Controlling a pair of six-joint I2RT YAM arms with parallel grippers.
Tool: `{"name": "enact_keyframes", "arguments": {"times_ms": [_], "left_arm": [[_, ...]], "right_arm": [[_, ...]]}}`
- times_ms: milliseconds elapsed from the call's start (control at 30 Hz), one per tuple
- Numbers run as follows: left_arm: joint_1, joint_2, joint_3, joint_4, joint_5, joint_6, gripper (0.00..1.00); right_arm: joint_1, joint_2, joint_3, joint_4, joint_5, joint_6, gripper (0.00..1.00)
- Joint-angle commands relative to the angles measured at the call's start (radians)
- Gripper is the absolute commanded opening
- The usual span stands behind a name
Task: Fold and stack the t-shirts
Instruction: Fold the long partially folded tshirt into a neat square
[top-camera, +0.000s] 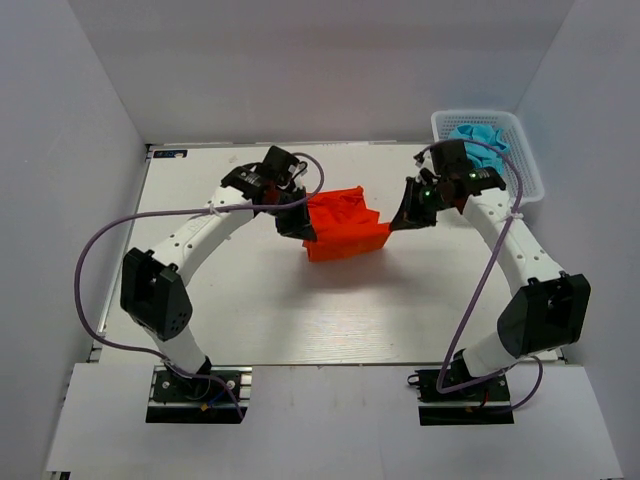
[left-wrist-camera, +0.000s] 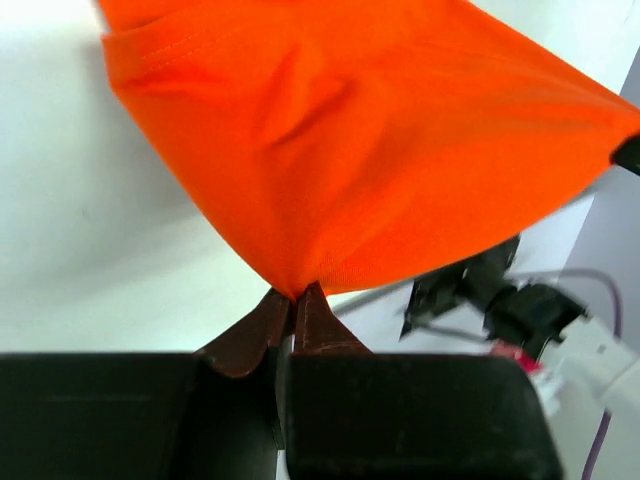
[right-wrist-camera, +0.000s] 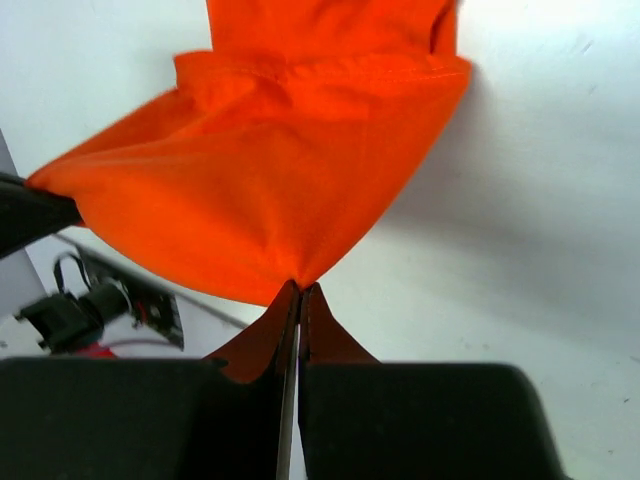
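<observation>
Plain white walls (top-camera: 320, 60) boxed in the pale wood-grain table (top-camera: 300, 320) on three sides. The light was soft and even, casting only faint shadows on it.

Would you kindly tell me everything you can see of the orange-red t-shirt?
The orange-red t-shirt is plain soft cloth, bright and wrinkled, with a stitched hem showing. It is bunched, not yet folded flat, over the middle of the pale table. The left gripper pinches one edge and the right gripper the opposite edge, both shut on it, so the cloth stretches between them.
</observation>
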Motion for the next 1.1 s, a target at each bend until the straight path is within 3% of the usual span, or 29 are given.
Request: {"name": "enact_keyframes", "arguments": {"times_ms": [0,233,400,1067], "left_arm": [[0.017,0.057,0.087,-0.025,-0.102,-0.003,0.00],[0.099,0.187,0.279,-0.023,-0.168,-0.015,0.00],[0.156,0.250,0.315,0.018,-0.168,-0.006,0.00],[0.241,0.491,0.572,0.184,-0.096,0.061,0.00]], "right_arm": [[-0.024,0.044,0.114,0.009,0.070,0.041,0.00],[-0.047,0.176,0.276,0.066,-0.016,0.050,0.00],[-0.053,0.291,0.341,0.135,-0.088,0.062,0.00],[-0.068,0.584,0.583,0.244,0.034,0.096,0.00]]}}
